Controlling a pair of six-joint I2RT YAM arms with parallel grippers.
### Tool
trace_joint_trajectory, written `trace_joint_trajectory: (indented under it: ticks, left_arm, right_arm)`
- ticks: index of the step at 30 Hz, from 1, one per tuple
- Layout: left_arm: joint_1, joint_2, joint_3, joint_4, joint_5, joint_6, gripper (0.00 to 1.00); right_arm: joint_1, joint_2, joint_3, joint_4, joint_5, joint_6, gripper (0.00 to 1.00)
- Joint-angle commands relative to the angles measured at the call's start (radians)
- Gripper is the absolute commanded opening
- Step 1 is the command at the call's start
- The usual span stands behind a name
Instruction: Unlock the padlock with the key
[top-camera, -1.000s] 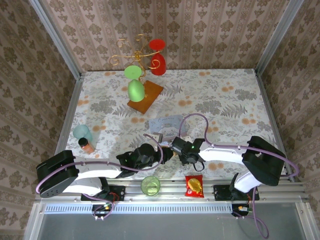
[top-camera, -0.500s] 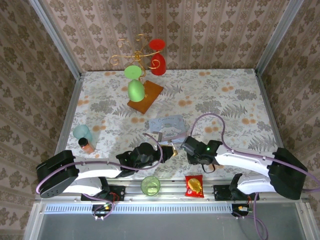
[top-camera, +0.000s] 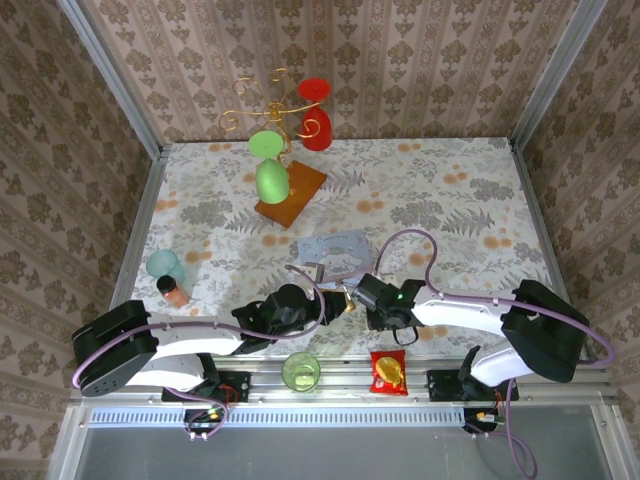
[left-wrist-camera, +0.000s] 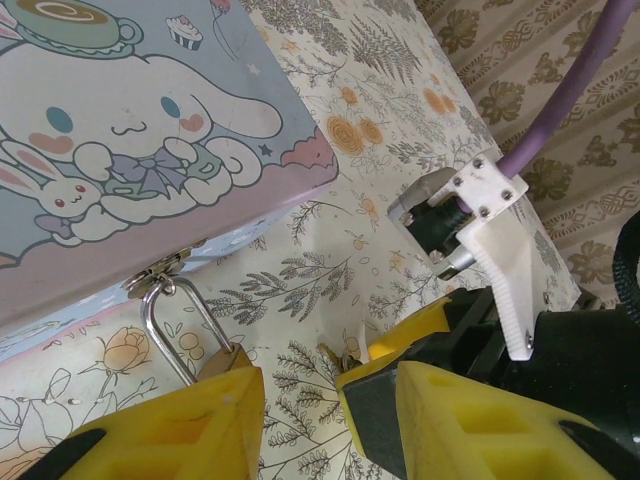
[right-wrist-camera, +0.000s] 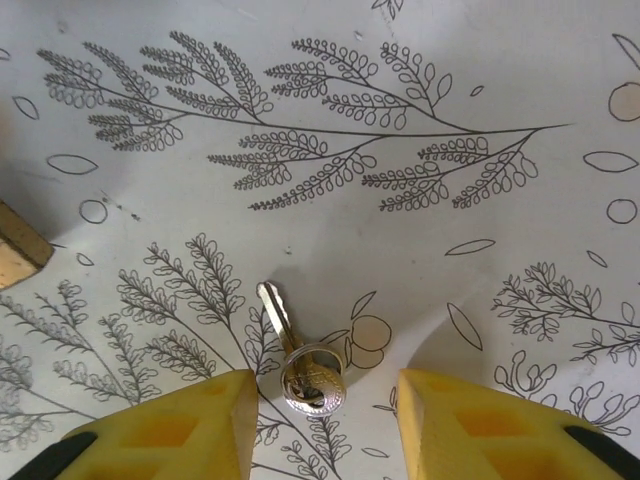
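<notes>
The brass padlock (left-wrist-camera: 226, 361) hangs by its silver shackle (left-wrist-camera: 172, 325) from the latch of the blue cartoon tin (left-wrist-camera: 130, 140). Its body sits right at the tip of my left gripper's left finger (left-wrist-camera: 180, 425). My left gripper (left-wrist-camera: 330, 400) is open, with nothing clamped between its fingers. The small silver key (right-wrist-camera: 303, 358) with its ring lies flat on the floral tabletop (right-wrist-camera: 400, 120). My open right gripper (right-wrist-camera: 320, 400) hovers over it, one yellow finger on each side, not touching. In the left wrist view the key (left-wrist-camera: 338, 355) peeks out beside a right-gripper finger (left-wrist-camera: 415, 345). A brass padlock corner (right-wrist-camera: 20, 250) shows at the left.
The tin (top-camera: 335, 248) lies just beyond both grippers (top-camera: 340, 300). A gold stand with green and red cups on a wooden base (top-camera: 285, 190) is at the back. A teal cup (top-camera: 163, 264) and an orange bottle (top-camera: 174, 290) are at left. A green glass (top-camera: 301, 371) and a red packet (top-camera: 388, 371) sit on the front rail.
My right gripper has opened and the key now lies on the table between its fingers. The right arm swung out to the right, then came back. The left arm has not moved.
</notes>
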Motion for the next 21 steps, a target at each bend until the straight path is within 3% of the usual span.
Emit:
trace_joint_trajectory:
  ticks: [1, 7, 11, 16, 21]
  left_arm:
    - [0.009, 0.003, -0.004, 0.015, 0.008, -0.011, 0.40]
    - [0.013, 0.018, -0.021, 0.056, 0.010, -0.031, 0.40]
    - [0.015, 0.020, -0.021, 0.060, 0.009, -0.031, 0.39]
    - [-0.001, -0.057, -0.024, 0.019, -0.073, 0.002, 0.37]
    - [-0.005, -0.167, -0.007, -0.006, -0.095, 0.096, 0.37]
  right_arm:
    - [0.010, 0.044, 0.013, 0.052, 0.037, -0.017, 0.40]
    - [0.019, 0.072, -0.013, 0.116, 0.002, -0.036, 0.23]
    - [0.019, 0.022, -0.049, 0.148, -0.015, -0.048, 0.01]
    - [0.007, -0.157, -0.084, 0.113, -0.028, -0.117, 0.00]
    - [-0.066, -0.451, -0.179, 0.164, -0.192, -0.210, 0.00]
